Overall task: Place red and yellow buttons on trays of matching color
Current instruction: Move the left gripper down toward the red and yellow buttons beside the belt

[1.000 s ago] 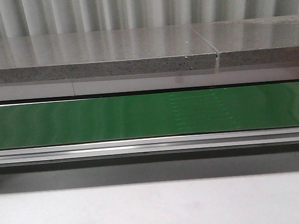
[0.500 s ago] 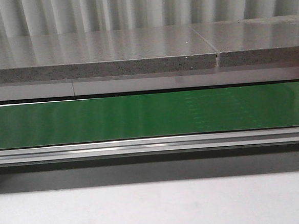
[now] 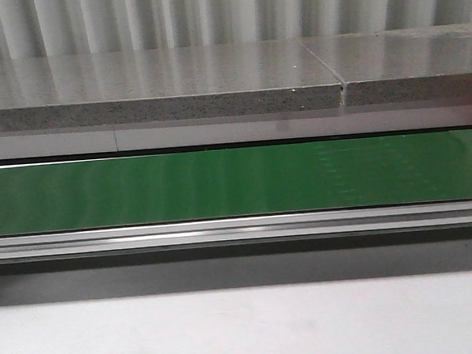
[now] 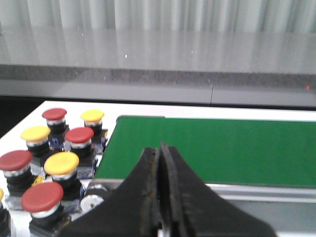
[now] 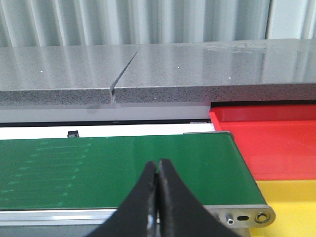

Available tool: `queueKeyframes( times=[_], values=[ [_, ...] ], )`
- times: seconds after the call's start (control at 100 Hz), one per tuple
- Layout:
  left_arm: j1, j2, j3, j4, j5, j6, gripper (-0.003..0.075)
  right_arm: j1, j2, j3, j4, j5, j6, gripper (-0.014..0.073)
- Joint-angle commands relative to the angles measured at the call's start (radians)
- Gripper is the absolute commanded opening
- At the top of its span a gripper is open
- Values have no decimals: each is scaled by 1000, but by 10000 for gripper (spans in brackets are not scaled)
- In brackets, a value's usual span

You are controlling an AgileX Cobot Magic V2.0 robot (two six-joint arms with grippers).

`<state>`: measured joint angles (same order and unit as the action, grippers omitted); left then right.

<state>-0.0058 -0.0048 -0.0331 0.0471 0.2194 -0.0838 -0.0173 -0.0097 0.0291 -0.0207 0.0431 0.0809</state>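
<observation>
Conveyor belt [image 3: 220,183], green and bare, is your landmark; it runs the full width of the front view below a grey speckled stone ledge [image 3: 157,89]. Past its right end you have the red tray [image 5: 276,143] and, just beside that, the yellow tray [image 5: 291,202]; both look empty in the part that shows. Off the belt's left end, on the white counter [image 4: 59,104], stands the cluster of push buttons, red buttons [image 4: 79,135] and yellow buttons [image 4: 61,163] mixed together on black bases.

Your left hand [image 4: 160,163] hangs over the belt's left end near the cluster, fingers pressed together on nothing. Your right hand [image 5: 157,170] sits over the belt's right end, likewise closed and empty.

By my reading, nothing is sorted yet: every button is left to move. No brand or writing is legible anywhere.
</observation>
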Motion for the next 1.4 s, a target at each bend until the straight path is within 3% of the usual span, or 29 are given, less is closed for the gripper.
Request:
queueKeyframes(
  times=[0.0, 0.13, 0.56, 0.85, 0.96, 1.06, 1.25, 1.3, 1.39],
  values=[
    [0, -31, -84, 2, 0, -11, -20, -5, -21, -20, -9, -76, -8, -67],
    [0, -7, -158, 2, 37, -11, -20, -5, -21, -20, -9, -76, -8, -67],
    [0, 306, -420, 2, 412, -11, -20, -5, -21, -20, -9, -76, -8, -67],
    [0, 483, -484, -13, 400, -11, -20, -5, -21, -20, -9, -76, -8, -67],
    [0, 553, -499, -21, 392, -73, -11, -5, -21, -20, -9, -76, -8, -67],
    [0, 638, -524, -23, 403, -82, 90, -5, -21, -20, -9, -76, -8, -67],
    [0, 771, -577, -23, 393, -82, 487, -5, -21, -20, -9, -76, -8, -67],
    [0, 803, -594, -23, 403, -82, 539, -5, -21, -20, -9, -76, -8, -67],
    [0, 859, -634, -23, 430, -102, 542, -5, -21, -20, -9, -76, -8, -67]
  ],
)
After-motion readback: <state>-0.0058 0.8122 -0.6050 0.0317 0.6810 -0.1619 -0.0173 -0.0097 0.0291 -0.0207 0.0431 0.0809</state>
